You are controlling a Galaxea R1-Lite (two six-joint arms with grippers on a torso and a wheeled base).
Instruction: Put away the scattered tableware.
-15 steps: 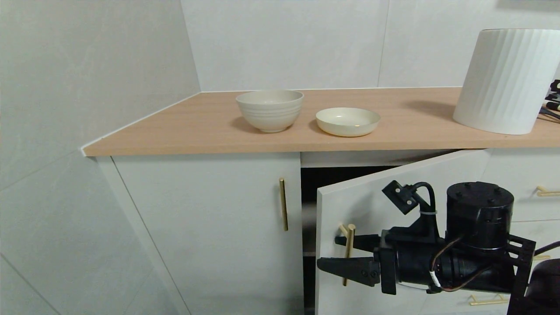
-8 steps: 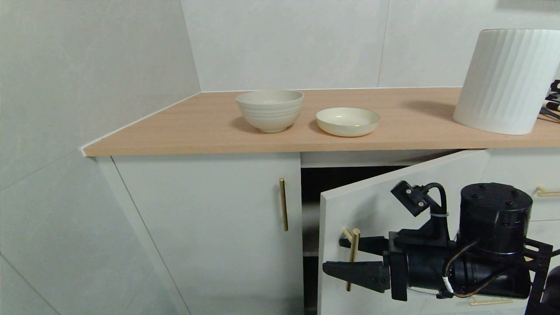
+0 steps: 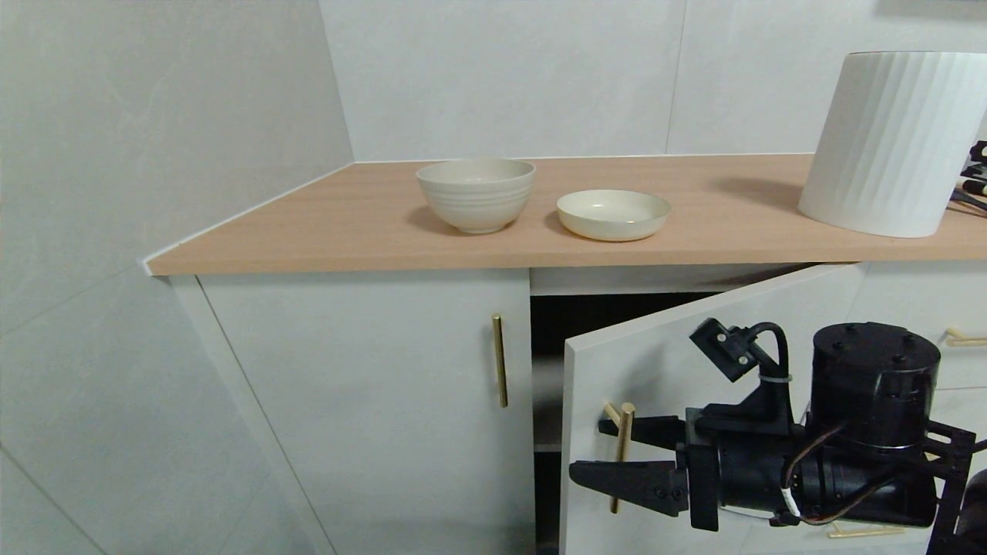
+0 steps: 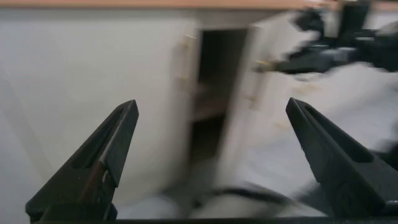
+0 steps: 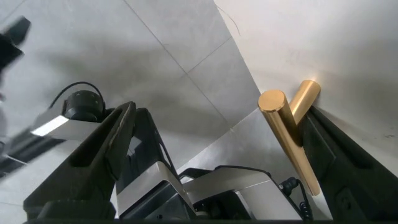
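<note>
A cream ribbed bowl (image 3: 476, 193) and a shallow cream dish (image 3: 613, 213) stand side by side on the wooden countertop (image 3: 308, 235). Below them the white cabinet door (image 3: 694, 331) hangs partly ajar, showing a dark opening (image 3: 594, 316). My right gripper (image 3: 587, 448) is open, one finger on each side of the door's gold handle (image 3: 621, 455). In the right wrist view the handle (image 5: 291, 134) lies against one finger of the right gripper (image 5: 217, 124). My left gripper (image 4: 211, 155) is open and holds nothing, facing the ajar cabinet (image 4: 214, 81) from a distance.
A tall white ribbed container (image 3: 894, 139) stands at the counter's right end, with dark utensils (image 3: 975, 177) beside it. The left cabinet door (image 3: 370, 401) is closed, with a gold handle (image 3: 500, 370). Tiled wall bounds the left side. Gold drawer handles (image 3: 964, 337) sit at the right.
My right gripper has drawn back to the right with the handle between its fingers, and the door has swung slightly further out. The bowl and dish have not moved.
</note>
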